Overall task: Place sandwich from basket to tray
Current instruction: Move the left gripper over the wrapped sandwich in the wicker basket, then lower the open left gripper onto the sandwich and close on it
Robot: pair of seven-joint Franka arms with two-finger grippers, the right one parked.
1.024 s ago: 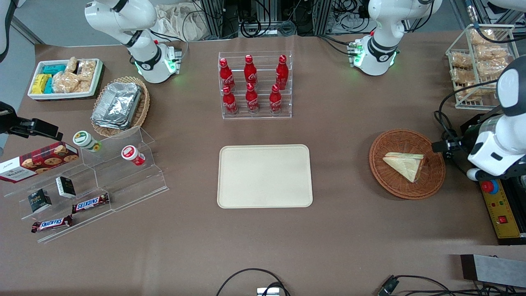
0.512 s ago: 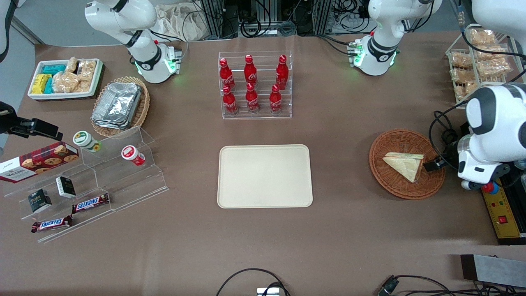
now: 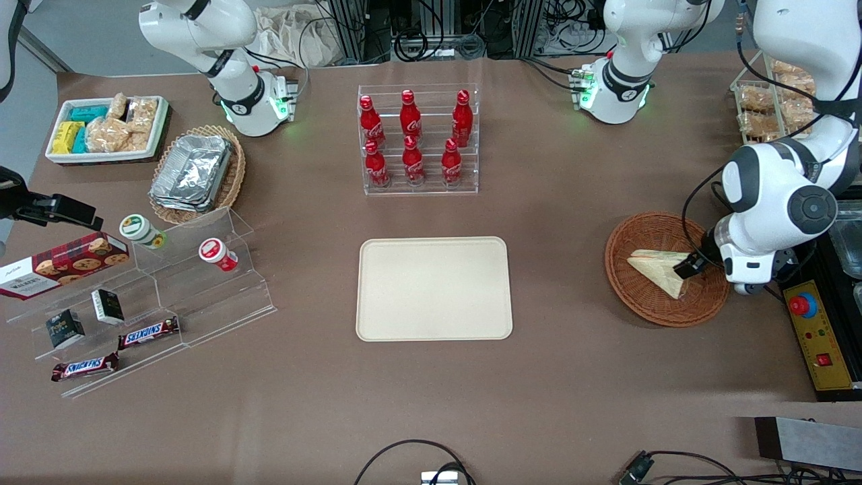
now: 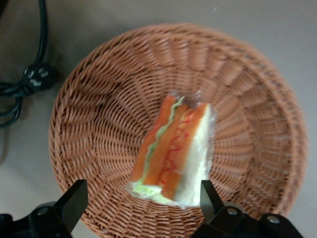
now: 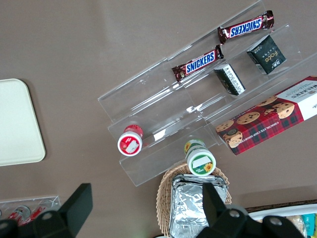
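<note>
Wicker, round and brown, the basket (image 3: pixel 667 269) cradles the clear-wrapped triangular sandwich (image 4: pixel 173 151); I hold my tool (image 4: pixel 141 206) spread wide above it, fingers straddling the filling edge to clamp later. Cream rectangular tray (image 3: pixel 434 288) waits bare.

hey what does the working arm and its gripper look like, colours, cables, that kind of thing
The working arm is glossy white with rounded shells, dark grey joint caps and bands, and a black cable looping along its wrist. Its gripper, over the round brown wicker basket with the wrapped triangular sandwich, has two black angular fingers set wide open.
</note>
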